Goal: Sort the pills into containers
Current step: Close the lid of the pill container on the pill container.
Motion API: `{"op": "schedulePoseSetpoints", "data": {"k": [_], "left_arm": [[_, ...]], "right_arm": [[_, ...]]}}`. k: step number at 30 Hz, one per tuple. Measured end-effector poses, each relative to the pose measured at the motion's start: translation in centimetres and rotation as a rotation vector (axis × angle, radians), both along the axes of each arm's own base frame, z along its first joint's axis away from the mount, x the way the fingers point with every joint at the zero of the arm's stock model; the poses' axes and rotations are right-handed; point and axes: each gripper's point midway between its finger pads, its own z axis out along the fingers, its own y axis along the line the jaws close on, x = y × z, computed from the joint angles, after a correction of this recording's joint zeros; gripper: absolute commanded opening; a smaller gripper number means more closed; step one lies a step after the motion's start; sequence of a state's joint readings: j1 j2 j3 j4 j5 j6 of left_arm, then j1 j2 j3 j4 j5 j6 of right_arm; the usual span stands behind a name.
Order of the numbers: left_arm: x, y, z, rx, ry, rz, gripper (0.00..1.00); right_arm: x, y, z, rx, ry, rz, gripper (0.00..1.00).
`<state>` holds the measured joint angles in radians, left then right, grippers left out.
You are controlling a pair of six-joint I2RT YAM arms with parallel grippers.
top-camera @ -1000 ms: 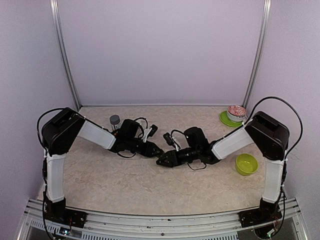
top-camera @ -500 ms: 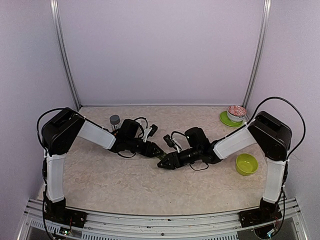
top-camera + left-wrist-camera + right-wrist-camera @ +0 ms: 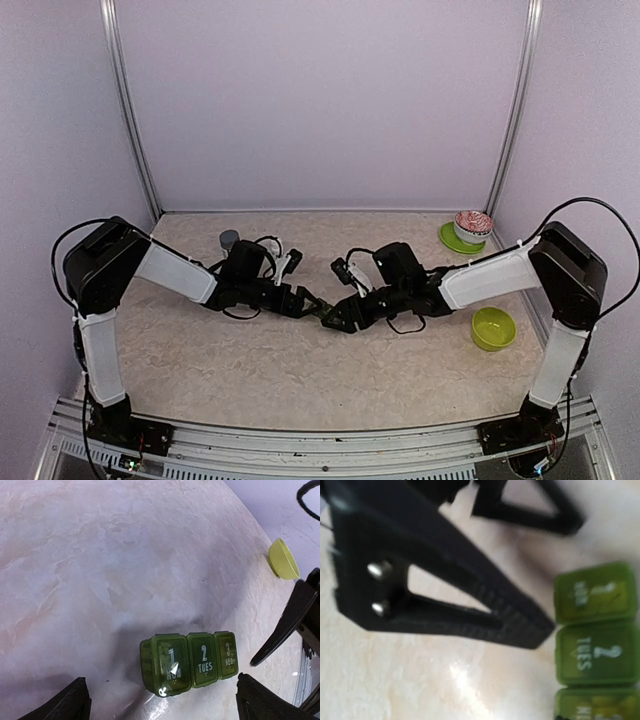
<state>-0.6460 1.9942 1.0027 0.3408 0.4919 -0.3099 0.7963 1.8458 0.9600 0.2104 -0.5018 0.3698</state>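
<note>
The green translucent day-labelled pill box [image 3: 187, 666] lay shut on the marbled bench [image 3: 250, 365] between the tools. The left tool [image 3: 305, 300] gaped wide, empty; the right tool [image 3: 336, 318] was open too, also empty. How much was sorted couldn't be judged.

The pill organizer [image 3: 187, 662] is translucent olive green, its lids printed in white: 1 MON, 2 TUES and a 3. The desk [image 3: 250, 370] is beige with pale marbled veining. The left pincer [image 3: 161, 690] and right pincer [image 3: 557, 577] are matte black. The arms [image 3: 175, 272] have white shells between black joints. There is a lime-yellow bowl [image 3: 493, 328], a green plate [image 3: 448, 238], a bowl speckled red and white [image 3: 473, 223] and a grey-capped container [image 3: 229, 240]. The walls [image 3: 320, 100] are pale lilac.
</note>
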Motion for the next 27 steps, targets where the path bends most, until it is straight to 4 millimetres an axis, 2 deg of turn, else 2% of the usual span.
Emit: {"op": "schedulePoseSetpoints", "data": {"k": [3,7,13,19,27], "left_arm": [[-0.3,0.8,0.2,0.005,0.001,0.024,0.99],[0.0,2.4,2.1,-0.020,-0.036,0.084,0.99],[0.7,5.5,6.3,-0.087,-0.145,0.206,0.99],[0.9,6.7,9.7,-0.135,-0.255,0.275,0.99],[1.2,7.3,9.7,-0.132,-0.277,0.314,0.99]], "right_arm": [[0.6,-0.5,1.6,-0.026,-0.075,-0.025,0.66],[1.5,-1.0,2.7,-0.083,-0.169,-0.067,0.72],[1.9,-2.0,1.0,-0.223,-0.238,-0.109,0.78],[3.1,-2.0,-0.6,-0.331,-0.280,-0.142,0.79],[3.7,-0.7,-2.9,-0.410,-0.290,-0.134,0.78]]}}
